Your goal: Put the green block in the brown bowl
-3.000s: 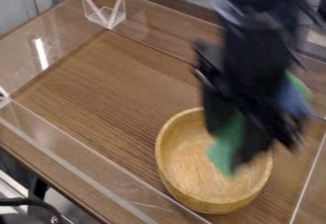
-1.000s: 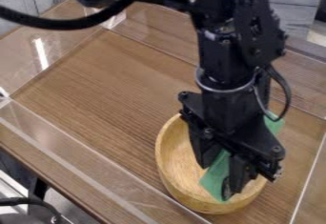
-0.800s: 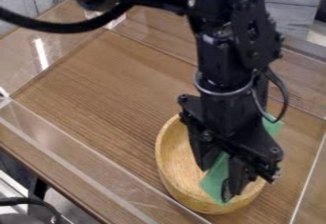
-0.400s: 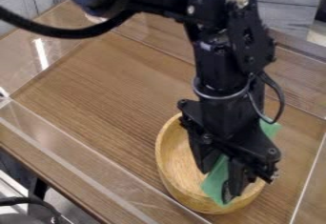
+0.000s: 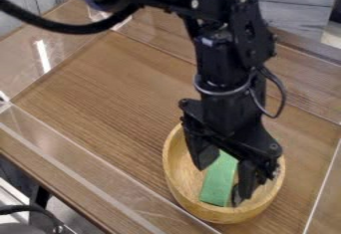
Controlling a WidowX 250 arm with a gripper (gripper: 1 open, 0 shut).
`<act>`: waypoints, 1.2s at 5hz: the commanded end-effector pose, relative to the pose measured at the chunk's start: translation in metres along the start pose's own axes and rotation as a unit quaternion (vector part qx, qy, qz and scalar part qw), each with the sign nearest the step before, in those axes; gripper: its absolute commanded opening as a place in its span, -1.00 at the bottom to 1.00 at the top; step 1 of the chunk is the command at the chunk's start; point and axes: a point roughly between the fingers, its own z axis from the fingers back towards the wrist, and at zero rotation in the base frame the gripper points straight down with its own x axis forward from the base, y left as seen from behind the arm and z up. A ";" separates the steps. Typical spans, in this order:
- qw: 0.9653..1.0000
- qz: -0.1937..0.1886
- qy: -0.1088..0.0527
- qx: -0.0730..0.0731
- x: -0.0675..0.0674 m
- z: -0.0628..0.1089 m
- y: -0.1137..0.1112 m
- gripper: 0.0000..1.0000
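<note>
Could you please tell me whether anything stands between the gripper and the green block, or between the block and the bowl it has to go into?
Nothing visible stands in the way: the green block already lies inside the brown bowl, and the open gripper is right over it.

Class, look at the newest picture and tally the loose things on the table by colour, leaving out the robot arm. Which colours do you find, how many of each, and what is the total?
Green: 1, the block
Light brown: 1, the bowl
Clear, see-through: cannot be tallied surely; only a part shows behind the arm
Total: 2 sure
</note>
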 end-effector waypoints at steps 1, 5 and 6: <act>1.000 0.000 -0.027 -0.003 0.015 0.011 0.005 1.00; 0.999 0.025 -0.035 -0.004 0.028 0.018 0.037 1.00; 0.999 0.030 -0.036 -0.004 0.030 0.018 0.043 1.00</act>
